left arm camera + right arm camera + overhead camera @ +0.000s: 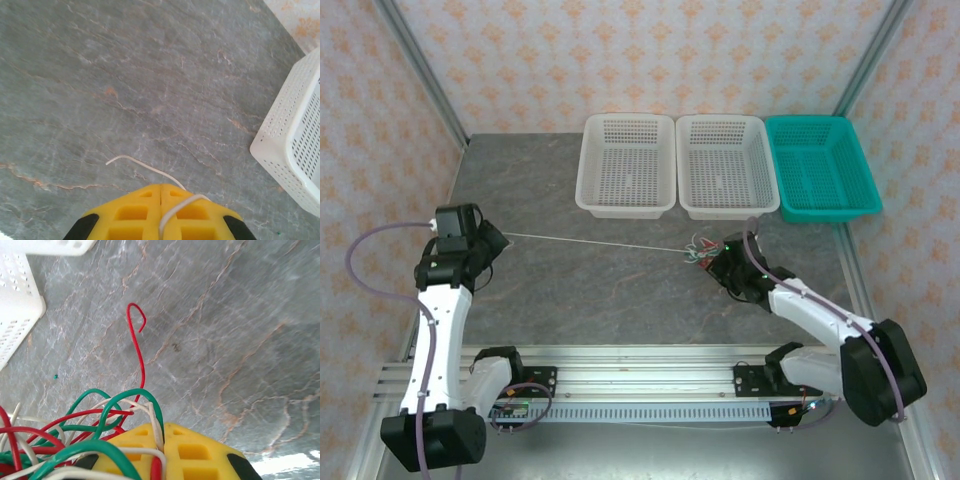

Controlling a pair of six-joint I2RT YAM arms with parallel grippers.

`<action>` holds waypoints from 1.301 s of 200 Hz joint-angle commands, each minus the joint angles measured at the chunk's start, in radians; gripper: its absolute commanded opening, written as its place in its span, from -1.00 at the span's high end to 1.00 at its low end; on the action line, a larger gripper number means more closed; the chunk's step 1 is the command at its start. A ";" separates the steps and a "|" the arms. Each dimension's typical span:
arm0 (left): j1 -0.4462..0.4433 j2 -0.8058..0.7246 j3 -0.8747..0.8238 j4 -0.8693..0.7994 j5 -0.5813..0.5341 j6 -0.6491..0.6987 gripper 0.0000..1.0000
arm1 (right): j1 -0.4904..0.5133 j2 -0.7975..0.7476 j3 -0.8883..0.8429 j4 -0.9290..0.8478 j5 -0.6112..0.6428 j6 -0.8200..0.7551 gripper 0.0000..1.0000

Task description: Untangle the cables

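A tangle of red, green and white cables (pixel 698 250) lies right of the table's middle. My right gripper (pixel 717 263) sits right against it. In the right wrist view the gripper (pixel 163 428) is shut, with a green and a white strand pinched between its yellow fingers (pixel 200 450). The rest of the bundle (pixel 60 440) loops to the left, and one red wire (pixel 141 350) sticks out ahead. A single white cable (pixel 590 243) runs taut from the tangle to my left gripper (pixel 492 236). That gripper (pixel 161 188) is shut on it, and the cable's short free end (pixel 130 160) sticks out in the air.
Two white baskets (pixel 626 208) (pixel 722 210) and a teal basket (pixel 828 212) stand in a row at the back. A white basket's corner (pixel 280 150) is close on the right in the left wrist view. Another corner (pixel 20 315) shows at upper left in the right wrist view.
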 commanded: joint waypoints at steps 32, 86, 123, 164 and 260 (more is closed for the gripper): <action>-0.260 0.016 -0.200 0.421 0.061 0.029 1.00 | -0.056 0.028 0.095 -0.137 -0.143 -0.208 1.00; -0.599 0.065 -0.345 0.580 -0.118 0.043 0.45 | -0.056 0.038 0.310 -0.287 -0.286 -0.368 1.00; -0.772 -0.029 -0.294 0.586 -0.248 0.247 -0.16 | -0.056 0.041 0.443 -0.420 -0.323 -0.460 1.00; -0.943 -0.087 -0.335 0.910 -0.154 0.657 -0.42 | -0.055 0.043 0.523 -0.466 -0.331 -0.498 1.00; -1.009 0.443 0.009 0.921 -0.079 0.959 -0.04 | 0.003 0.053 0.582 -0.499 -0.370 -0.521 1.00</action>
